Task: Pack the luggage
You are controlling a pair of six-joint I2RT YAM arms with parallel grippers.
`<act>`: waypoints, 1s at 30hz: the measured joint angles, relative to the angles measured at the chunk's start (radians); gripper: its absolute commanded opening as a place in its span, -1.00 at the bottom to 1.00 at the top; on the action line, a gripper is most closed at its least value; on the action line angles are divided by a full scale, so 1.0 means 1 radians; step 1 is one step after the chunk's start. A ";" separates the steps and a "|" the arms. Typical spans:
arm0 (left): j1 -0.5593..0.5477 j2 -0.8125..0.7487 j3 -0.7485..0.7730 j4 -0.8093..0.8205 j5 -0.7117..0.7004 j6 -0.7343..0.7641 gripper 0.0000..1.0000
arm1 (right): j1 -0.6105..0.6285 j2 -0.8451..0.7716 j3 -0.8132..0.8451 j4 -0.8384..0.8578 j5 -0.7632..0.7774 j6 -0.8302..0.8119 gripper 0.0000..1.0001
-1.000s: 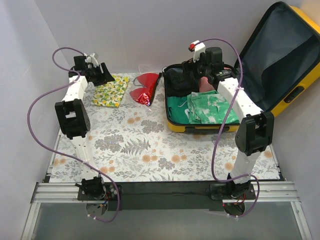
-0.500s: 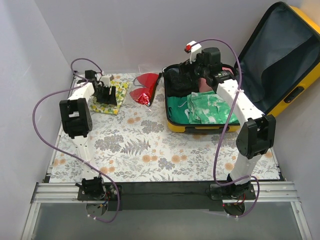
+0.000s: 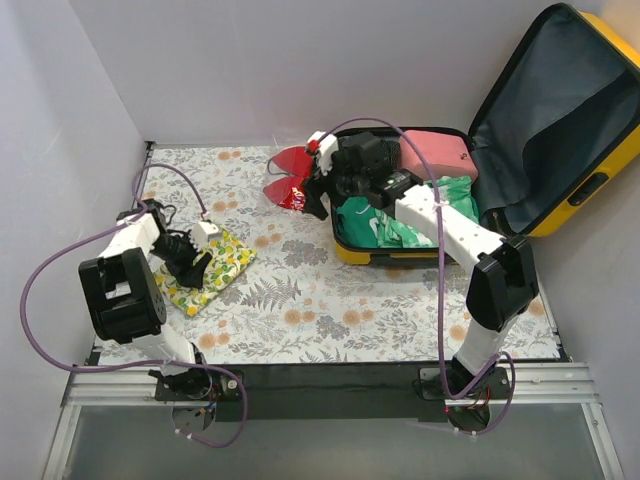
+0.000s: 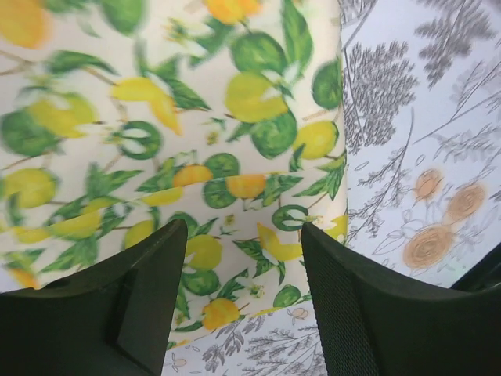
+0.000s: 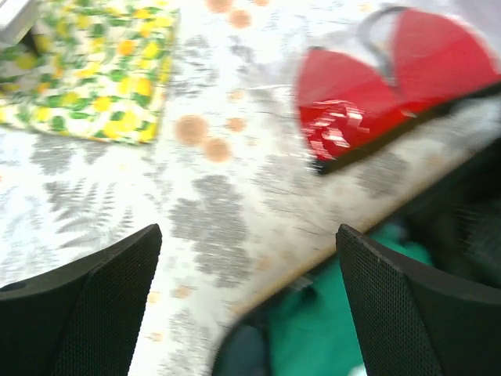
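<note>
The yellow luggage (image 3: 388, 256) lies open at the right, its grey-lined lid (image 3: 560, 110) leaning back. Inside are green clothes (image 3: 400, 225) and a small pink case (image 3: 437, 152). My right gripper (image 3: 325, 192) is open and empty over the luggage's left rim, close to a glossy red item (image 3: 290, 180). In the right wrist view the gripper (image 5: 249, 232) has the red item (image 5: 391, 86) ahead and the green clothes (image 5: 368, 321) below. My left gripper (image 3: 190, 262) is open, low over a lemon-print cloth (image 3: 212, 268). Its fingers straddle the cloth's corner in the left wrist view (image 4: 244, 229).
A floral tablecloth (image 3: 300, 300) covers the table. Grey walls close in the left, back and right. The lemon-print cloth (image 4: 235, 117) lies flat near the left edge. It also shows far left in the right wrist view (image 5: 86, 70).
My left gripper came from the far left toward the near left, and the lemon-print cloth came with it. My right gripper swung left out of the luggage to its left rim, uncovering the pink case.
</note>
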 measured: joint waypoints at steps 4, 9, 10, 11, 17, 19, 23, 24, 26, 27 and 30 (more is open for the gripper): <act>0.067 -0.011 0.142 -0.047 0.096 -0.066 0.17 | 0.097 0.036 -0.008 0.011 -0.027 0.060 0.90; 0.223 0.002 0.317 -0.056 0.236 -0.372 0.16 | 0.179 0.200 0.094 0.030 -0.051 0.158 0.84; 0.273 0.002 0.319 -0.064 0.262 -0.433 0.17 | 0.190 0.249 0.129 0.037 -0.051 0.174 0.82; 0.324 0.005 0.315 -0.083 0.283 -0.485 0.20 | 0.200 0.296 0.163 0.043 -0.051 0.190 0.79; 0.510 -0.001 0.143 -0.129 0.335 -0.663 0.30 | 0.240 0.551 0.355 0.061 -0.061 0.262 0.53; 0.500 -0.026 0.068 -0.122 0.325 -0.703 0.31 | 0.247 0.610 0.394 0.062 -0.068 0.272 0.49; 0.484 -0.061 0.019 -0.114 0.283 -0.762 0.31 | 0.256 0.673 0.418 0.068 -0.075 0.275 0.33; 0.484 -0.066 0.014 -0.100 0.270 -0.774 0.31 | 0.258 0.681 0.418 0.068 -0.077 0.275 0.06; 0.484 -0.069 -0.005 -0.070 0.246 -0.796 0.31 | 0.260 0.692 0.417 0.068 -0.088 0.273 -0.21; 0.484 -0.068 -0.018 -0.053 0.233 -0.806 0.30 | 0.260 0.693 0.414 0.069 -0.095 0.273 -0.67; 0.467 -0.063 -0.049 -0.014 0.195 -0.830 0.28 | 0.259 0.687 0.381 0.087 -0.106 0.272 -0.97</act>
